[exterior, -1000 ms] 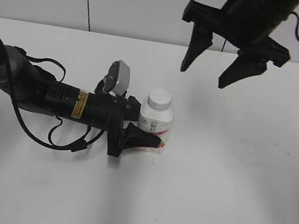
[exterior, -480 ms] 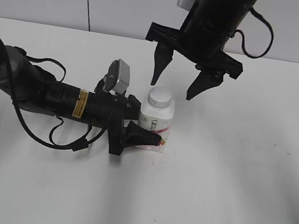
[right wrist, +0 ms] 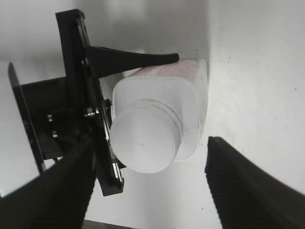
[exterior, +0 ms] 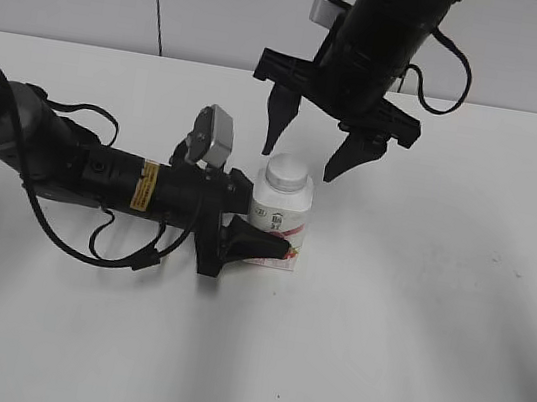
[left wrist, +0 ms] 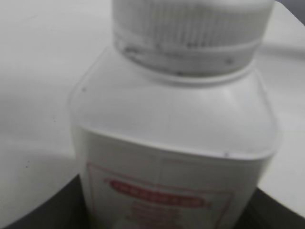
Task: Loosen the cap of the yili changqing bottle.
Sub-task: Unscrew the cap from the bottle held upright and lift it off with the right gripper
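Note:
The yili changqing bottle (exterior: 277, 225) stands upright on the white table, white with a red-pink label. Its white cap (exterior: 287, 176) is on the neck. My left gripper (exterior: 254, 242) lies low on the table and is shut on the bottle's lower body. The left wrist view shows the bottle (left wrist: 174, 157) and ribbed cap (left wrist: 190, 24) close up. My right gripper (exterior: 305, 158) hangs open just above and behind the cap, one finger on each side. In the right wrist view the cap (right wrist: 144, 141) and bottle (right wrist: 190, 100) lie between the open fingers (right wrist: 147, 183).
The white table (exterior: 430, 336) runs back to a grey wall. The left arm (exterior: 81, 173) with its cables stretches along the table's left part. Nothing else stands on the table.
My right gripper has come down and to the left, from high at the upper right to just above the cap. The left gripper and bottle have not moved.

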Robot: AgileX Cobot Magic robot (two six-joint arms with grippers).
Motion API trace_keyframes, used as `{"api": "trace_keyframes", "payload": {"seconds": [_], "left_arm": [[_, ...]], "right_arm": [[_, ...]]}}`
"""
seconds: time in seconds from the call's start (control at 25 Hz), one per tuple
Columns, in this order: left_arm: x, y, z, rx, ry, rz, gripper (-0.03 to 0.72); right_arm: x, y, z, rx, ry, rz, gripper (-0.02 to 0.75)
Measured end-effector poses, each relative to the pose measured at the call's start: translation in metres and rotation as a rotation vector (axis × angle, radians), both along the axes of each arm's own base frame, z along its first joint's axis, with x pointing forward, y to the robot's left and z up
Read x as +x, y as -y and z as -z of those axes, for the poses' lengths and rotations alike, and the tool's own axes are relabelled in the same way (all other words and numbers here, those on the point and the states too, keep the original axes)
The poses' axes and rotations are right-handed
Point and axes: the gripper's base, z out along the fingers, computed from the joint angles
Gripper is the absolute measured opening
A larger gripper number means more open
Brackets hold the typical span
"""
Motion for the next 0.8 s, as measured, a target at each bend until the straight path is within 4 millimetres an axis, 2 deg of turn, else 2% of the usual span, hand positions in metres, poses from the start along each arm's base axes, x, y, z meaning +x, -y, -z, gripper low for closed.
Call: {"api": "trace_keyframes", "payload": {"seconds": [0.56,0.8], "left_arm": [[0.0002,0.0,0.0,0.0,0.0,-0.002,0.413],[0.0002,0.0,0.0,-0.001,0.0,-0.003,0.413]], "right_arm": [[0.0031,-0.0013,-0.0009,0.016,0.032,0.011,0.564],[0.0014,-0.0082,0.0003,0.022,0.052,0.001,0.564]]}}
